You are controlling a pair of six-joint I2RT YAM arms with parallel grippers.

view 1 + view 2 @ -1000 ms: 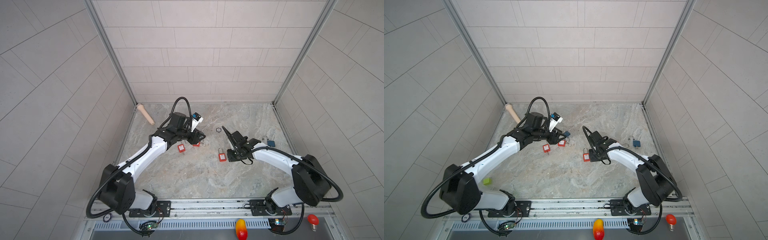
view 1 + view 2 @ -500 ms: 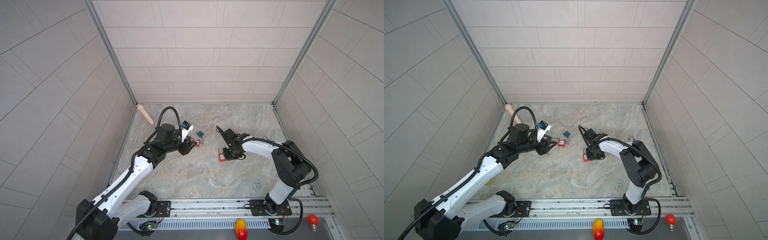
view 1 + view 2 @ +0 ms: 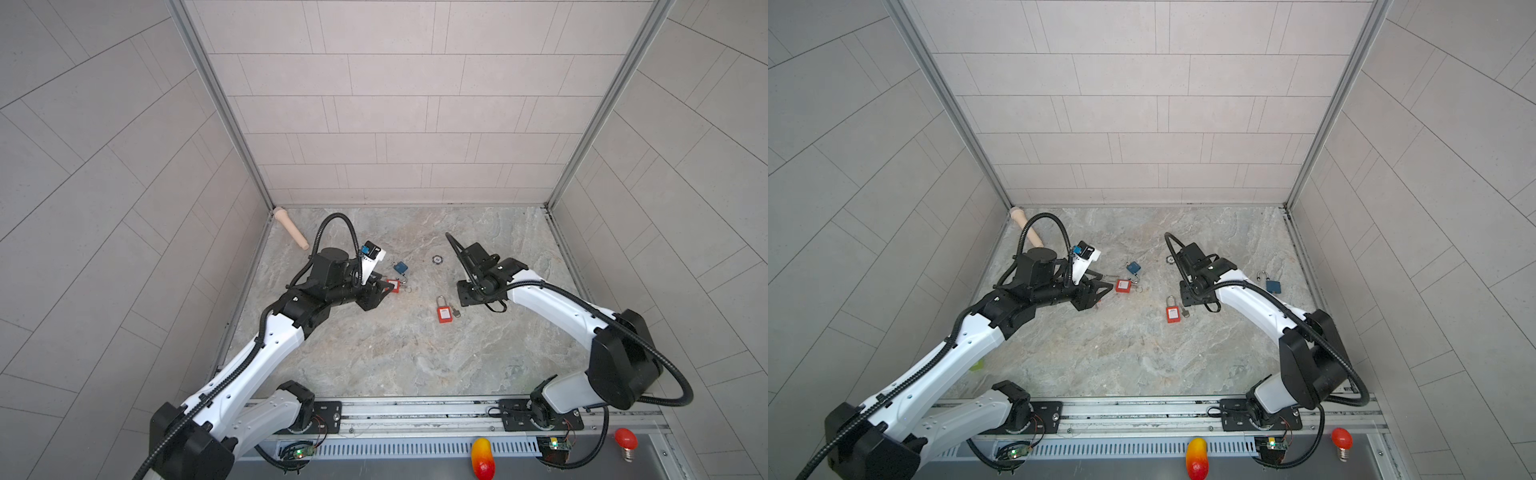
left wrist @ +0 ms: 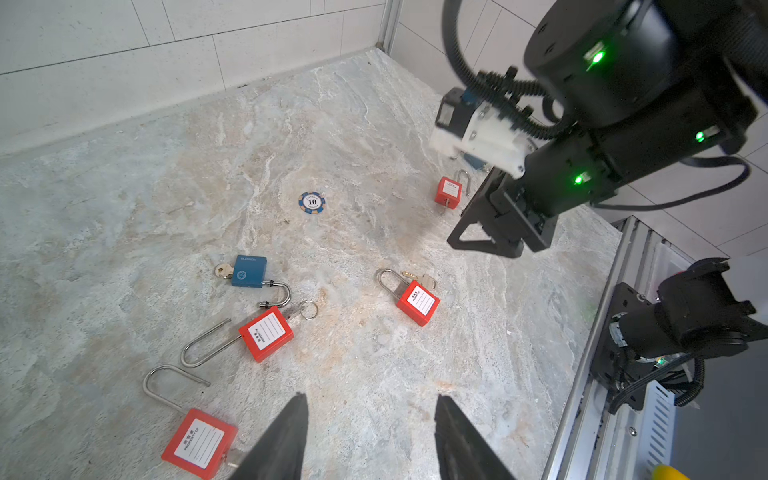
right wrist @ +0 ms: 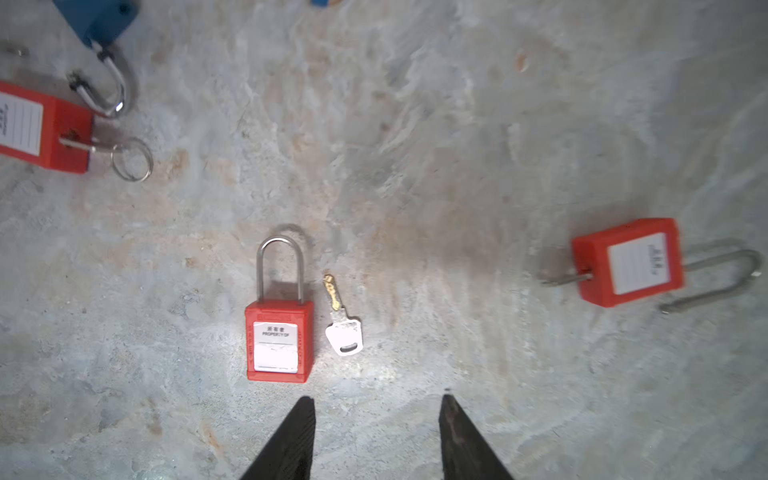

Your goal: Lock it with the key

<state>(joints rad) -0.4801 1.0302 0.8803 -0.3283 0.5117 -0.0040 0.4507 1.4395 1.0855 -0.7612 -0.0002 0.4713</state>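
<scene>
A red padlock (image 5: 279, 340) lies flat on the marbled floor, both legs of its shackle down in the body. It also shows mid-floor in both top views (image 3: 444, 313) (image 3: 1173, 315) and in the left wrist view (image 4: 417, 301). A loose silver key (image 5: 343, 326) (image 3: 456, 312) lies right beside it, outside the lock. My right gripper (image 5: 376, 403) (image 3: 467, 293) hovers just short of the lock and key, open and empty. My left gripper (image 4: 372, 401) (image 3: 380, 291) is open and empty over bare floor, left of the padlock.
Near the left gripper lie a long-shackle red padlock (image 4: 266, 332) with a key ring, another red padlock (image 4: 199, 442) and a blue padlock (image 4: 249, 271). A red padlock (image 5: 627, 262) with a key in it lies near the right gripper. Behind are a poker chip (image 3: 437, 259) and a wooden peg (image 3: 291, 228).
My right gripper has opened and drawn back from the red padlock, and the key now lies loose beside it. The left arm shifted a little toward the front.
</scene>
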